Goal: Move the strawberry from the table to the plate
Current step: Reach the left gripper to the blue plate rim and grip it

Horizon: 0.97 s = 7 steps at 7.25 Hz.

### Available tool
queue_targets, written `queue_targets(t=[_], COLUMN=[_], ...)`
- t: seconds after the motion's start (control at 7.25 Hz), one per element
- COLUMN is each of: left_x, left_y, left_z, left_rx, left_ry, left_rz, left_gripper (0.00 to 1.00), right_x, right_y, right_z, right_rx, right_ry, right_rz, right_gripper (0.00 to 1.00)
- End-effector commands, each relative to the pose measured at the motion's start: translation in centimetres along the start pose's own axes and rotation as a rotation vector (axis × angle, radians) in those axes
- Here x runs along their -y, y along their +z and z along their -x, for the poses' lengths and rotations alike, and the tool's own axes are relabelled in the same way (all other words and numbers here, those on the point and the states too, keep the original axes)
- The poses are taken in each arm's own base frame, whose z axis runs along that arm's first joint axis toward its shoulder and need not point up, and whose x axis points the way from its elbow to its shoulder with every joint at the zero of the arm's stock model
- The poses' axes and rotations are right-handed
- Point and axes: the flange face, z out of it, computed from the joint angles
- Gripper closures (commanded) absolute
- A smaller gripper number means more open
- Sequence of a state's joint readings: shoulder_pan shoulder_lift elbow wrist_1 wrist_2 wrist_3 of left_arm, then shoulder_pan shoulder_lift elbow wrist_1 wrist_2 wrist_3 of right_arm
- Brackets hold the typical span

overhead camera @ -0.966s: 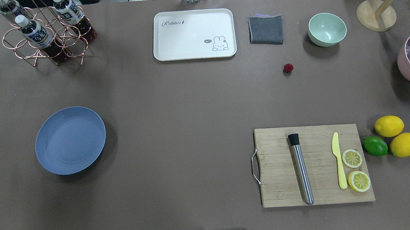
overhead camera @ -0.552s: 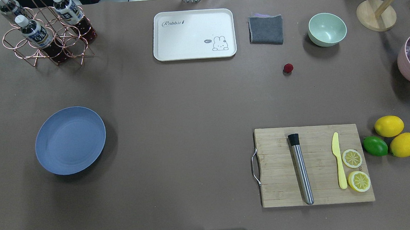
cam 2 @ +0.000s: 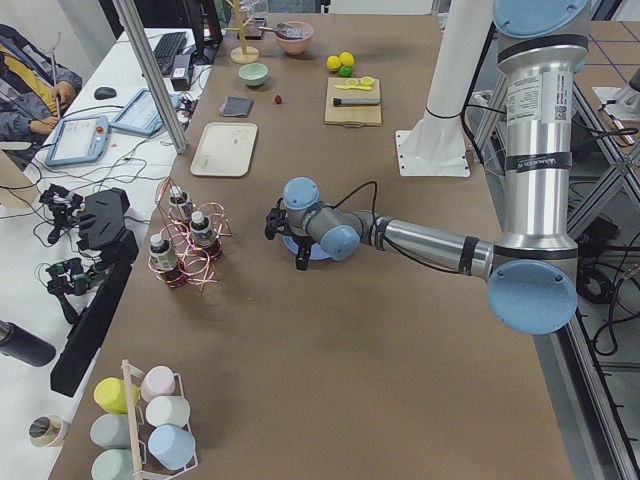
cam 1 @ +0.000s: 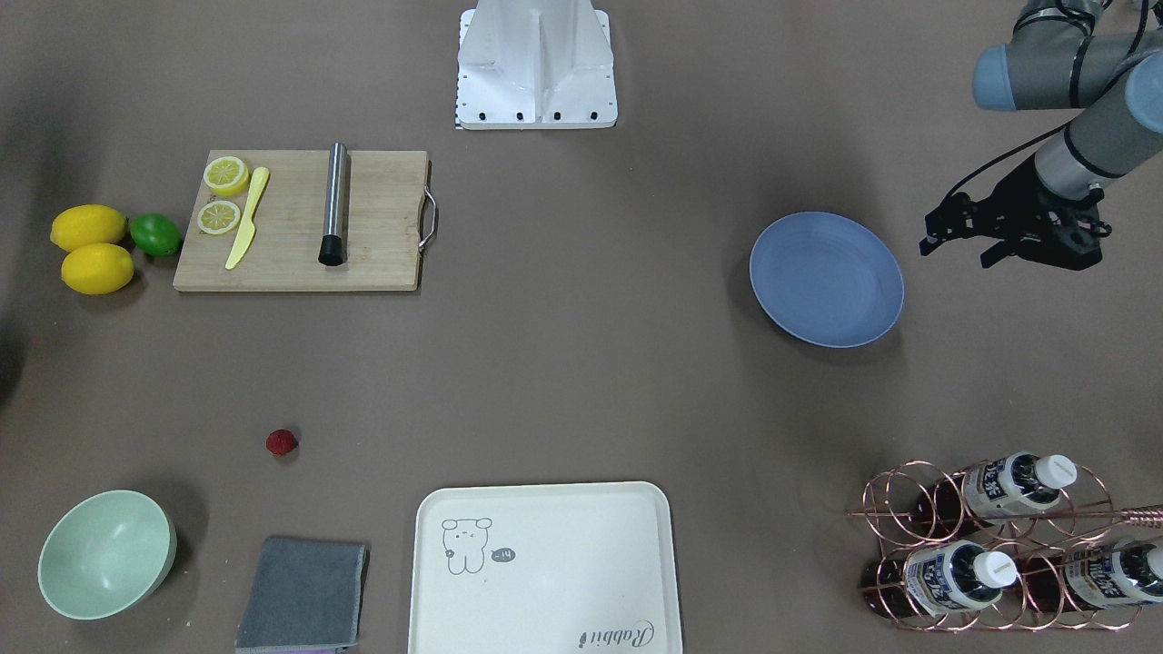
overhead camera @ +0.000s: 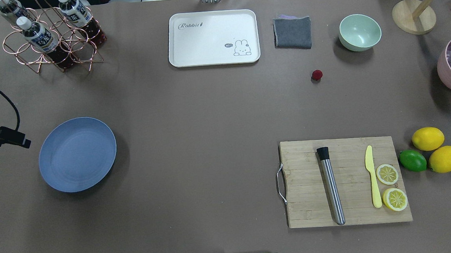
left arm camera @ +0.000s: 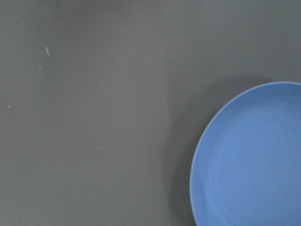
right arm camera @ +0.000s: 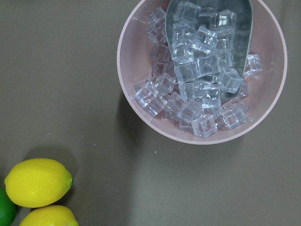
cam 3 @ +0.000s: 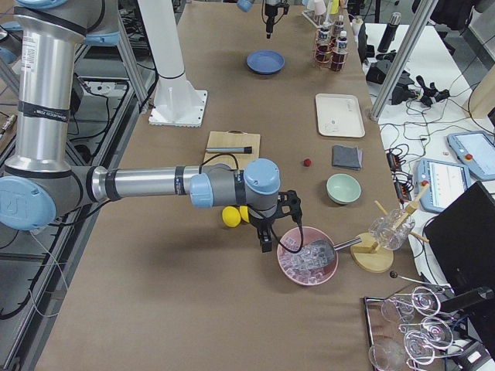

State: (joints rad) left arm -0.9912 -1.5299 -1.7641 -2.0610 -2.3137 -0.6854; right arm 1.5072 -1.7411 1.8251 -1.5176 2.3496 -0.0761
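Observation:
The strawberry (overhead camera: 316, 75), a tiny red berry, lies on the brown table (overhead camera: 193, 117) between the green bowl and the cream tray, far to the right of the plate. The blue plate (overhead camera: 77, 154) sits empty on the table's left side. My left gripper (cam 1: 956, 252) hovers just outside the plate's outer rim, open, with nothing between its fingers. The left wrist view looks down on the plate's (left arm camera: 254, 160) edge and bare table. My right gripper (cam 3: 267, 232) shows only in the exterior right view, above the pink ice bowl, open and empty.
A wooden board (overhead camera: 305, 184) with a steel muddler, a yellow knife and lemon slices lies front right, with lemons (overhead camera: 428, 138) and a lime beside it. At the back stand a cream tray (overhead camera: 213, 38), grey cloth (overhead camera: 292, 32), green bowl (overhead camera: 360, 32) and bottle rack (overhead camera: 50, 39). The pink ice bowl (overhead camera: 448, 75) sits far right.
My left arm has come into the overhead view at the left edge, beside the plate. The strawberry and plate have not moved.

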Motion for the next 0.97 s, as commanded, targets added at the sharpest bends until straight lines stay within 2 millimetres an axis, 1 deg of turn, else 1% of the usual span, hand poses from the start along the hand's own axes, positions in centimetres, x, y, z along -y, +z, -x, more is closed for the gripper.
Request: queue_targets(t=[0.0,0.14,0.28,0.41,0.55,0.69,0.83], left_x=[0.0,-0.2,-0.4,-0.8,-1.1,-1.1,-1.1], left_y=[3.5,5.7,5.9,6.1,6.1,6.5,7.0], left_z=[-3.1,-4.6,-4.5,-3.8,-3.5,-3.1,-2.6], left_rx=[0.007,0.062,0.071,0.081,0.080,0.081,0.070], left_ry=[0.004,0.000,0.004,0.002,-0.002,-0.004,-0.004], left_rz=[0.039,0.021,0.016,0.022,0.021,0.022,0.012], left_gripper=[0.06,0.07,0.08,0.11,0.15,0.20,0.23], right_x=[-0.2,-0.3,-0.5,-0.6,-0.6,-0.5,-0.4], right_y=[0.0,0.2,0.3,0.3,0.3,0.1,0.1], right_z=[-0.1,0.0,0.0,0.0,0.0,0.2,0.2], right_rx=[0.002,0.020,0.023,0.032,0.030,0.032,0.031], right_ry=[0.006,0.009,0.011,0.013,0.014,0.011,0.012], right_rz=[0.002,0.004,0.008,0.007,0.008,0.005,0.004], right_gripper=[0.00,0.00,0.00,0.00,0.00,0.00,0.00])
